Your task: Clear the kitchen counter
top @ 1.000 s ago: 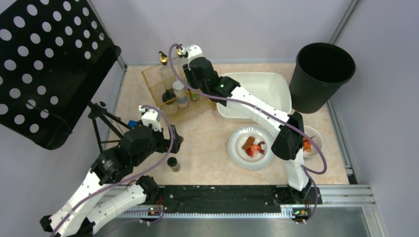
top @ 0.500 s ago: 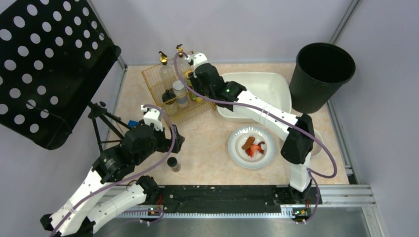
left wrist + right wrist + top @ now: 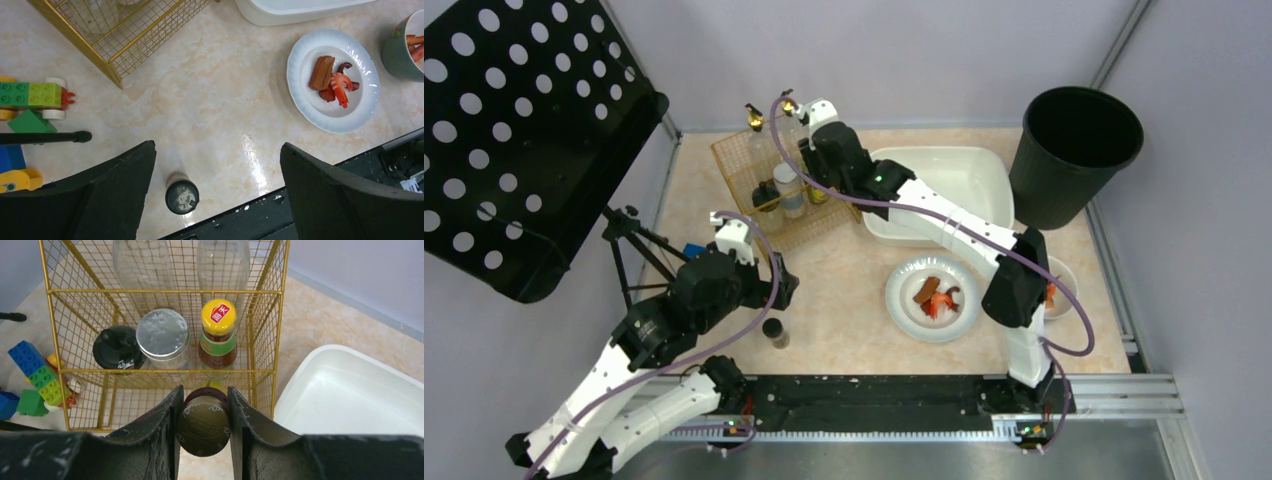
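White shells over black joints on both, left arm and right arm, each trailing a looping purple cable. A green light glows on the right forearm. Left gripper fingers are plain matte black; right gripper fingers are speckled with white scuffs

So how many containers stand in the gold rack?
5: two clear bottles behind; black-lidded jar, silver-lidded jar, yellow-capped bottle before them. The right jaws hold a sixth jar, possibly hiding more.
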`<state>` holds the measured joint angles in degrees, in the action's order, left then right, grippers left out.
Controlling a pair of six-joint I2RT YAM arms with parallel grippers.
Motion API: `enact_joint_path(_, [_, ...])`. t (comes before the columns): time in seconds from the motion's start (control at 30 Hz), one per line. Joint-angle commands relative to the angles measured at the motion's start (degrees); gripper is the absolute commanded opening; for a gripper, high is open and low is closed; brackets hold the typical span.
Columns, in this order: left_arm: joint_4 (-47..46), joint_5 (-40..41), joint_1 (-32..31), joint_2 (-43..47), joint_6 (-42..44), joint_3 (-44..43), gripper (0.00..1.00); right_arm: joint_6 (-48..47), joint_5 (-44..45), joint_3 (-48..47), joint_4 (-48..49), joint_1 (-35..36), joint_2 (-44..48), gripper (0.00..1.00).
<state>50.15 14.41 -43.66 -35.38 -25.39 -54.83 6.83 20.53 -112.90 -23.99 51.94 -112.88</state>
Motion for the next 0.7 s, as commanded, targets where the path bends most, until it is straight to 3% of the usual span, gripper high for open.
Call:
enact_joint_path(0.0, [-1.8, 0.2, -0.1, 0.5, 0.0, 0.0, 0.99, -0.2, 0.9, -5.4, 4.2, -0.4, -1.6, 0.0])
enact_joint_path(0.67, [-1.5, 0.1, -0.1, 1.0, 0.1, 0.2, 0.99, 4.5, -1.9, -2.0, 6.2, -2.1, -6.8, 0.0])
